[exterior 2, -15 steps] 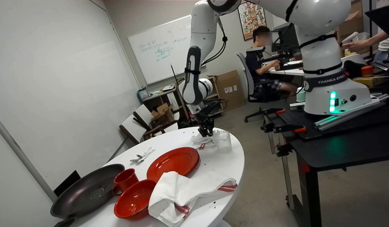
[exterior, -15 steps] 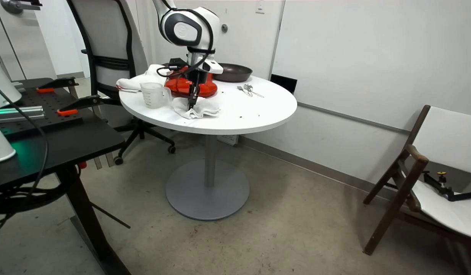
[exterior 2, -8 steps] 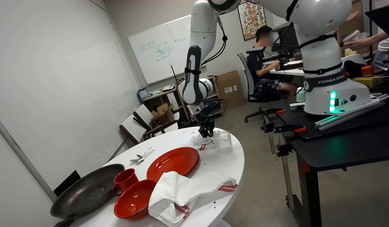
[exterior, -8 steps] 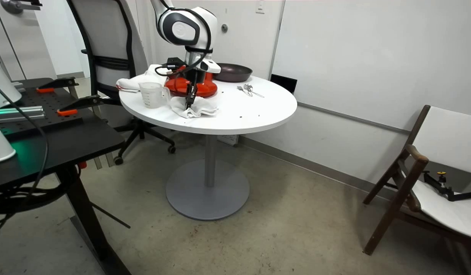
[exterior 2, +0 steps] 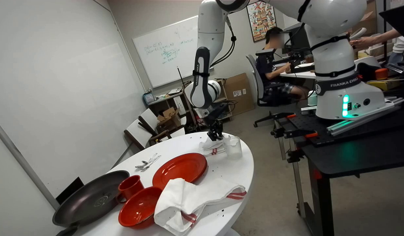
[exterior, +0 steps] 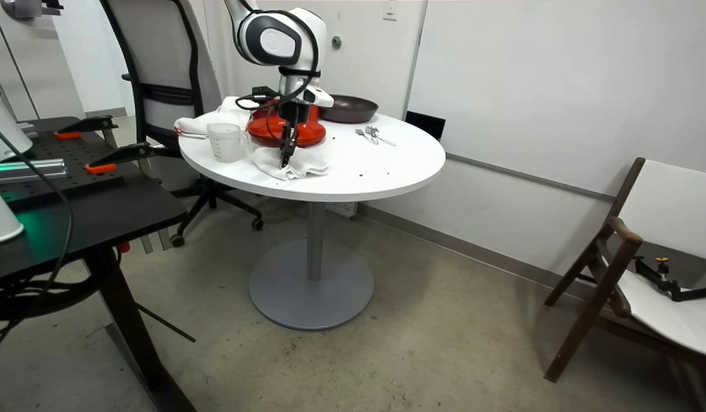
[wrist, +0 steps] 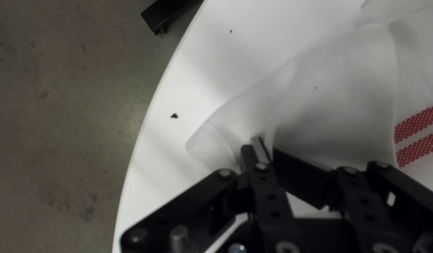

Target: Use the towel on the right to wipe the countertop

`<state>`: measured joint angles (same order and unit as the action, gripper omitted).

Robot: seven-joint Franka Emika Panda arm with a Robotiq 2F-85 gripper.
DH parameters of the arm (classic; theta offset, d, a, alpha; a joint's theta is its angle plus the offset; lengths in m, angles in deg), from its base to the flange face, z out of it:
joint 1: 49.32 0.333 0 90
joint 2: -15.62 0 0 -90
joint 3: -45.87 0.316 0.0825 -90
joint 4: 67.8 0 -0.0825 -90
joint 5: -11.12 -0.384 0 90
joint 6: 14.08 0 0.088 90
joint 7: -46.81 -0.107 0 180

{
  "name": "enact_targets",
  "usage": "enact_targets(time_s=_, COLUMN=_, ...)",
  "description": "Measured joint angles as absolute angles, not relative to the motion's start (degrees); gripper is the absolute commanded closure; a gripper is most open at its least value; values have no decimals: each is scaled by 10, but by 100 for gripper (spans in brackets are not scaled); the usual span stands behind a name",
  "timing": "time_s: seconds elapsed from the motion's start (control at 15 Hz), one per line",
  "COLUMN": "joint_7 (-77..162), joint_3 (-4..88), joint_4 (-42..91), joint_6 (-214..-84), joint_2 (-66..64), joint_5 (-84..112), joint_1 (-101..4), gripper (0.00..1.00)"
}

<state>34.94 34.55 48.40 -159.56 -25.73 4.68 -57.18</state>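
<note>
White towel (wrist: 342, 102) pinched near the rim of the surface (exterior: 404, 153)

The arm base (exterior 2: 349, 98) reads "FRANKA EMIK"; green writing on the far whiteboard (exterior 2: 170, 49) is too small to read. The towel lies within the round edge, just beside the measuring cup (exterior: 225, 143), with open room between it and the cutlery (exterior: 372, 132), dark specks (wrist: 174, 115) nearby. It is thin, creased, red-striped. The end effector (wrist: 268, 149) is closed, a fold between its fingertips.

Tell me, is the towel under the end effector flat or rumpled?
Rumpled: the towel lies in uneven folds in an exterior view, with creases in the wrist view.
</note>
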Motion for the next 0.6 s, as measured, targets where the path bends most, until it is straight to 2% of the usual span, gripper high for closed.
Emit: enact_targets(time_s=0.6, joint_7=346, joint_3=320, joint_4=475, joint_6=-1590, joint_2=-257, joint_5=69, joint_1=-571, gripper=99)
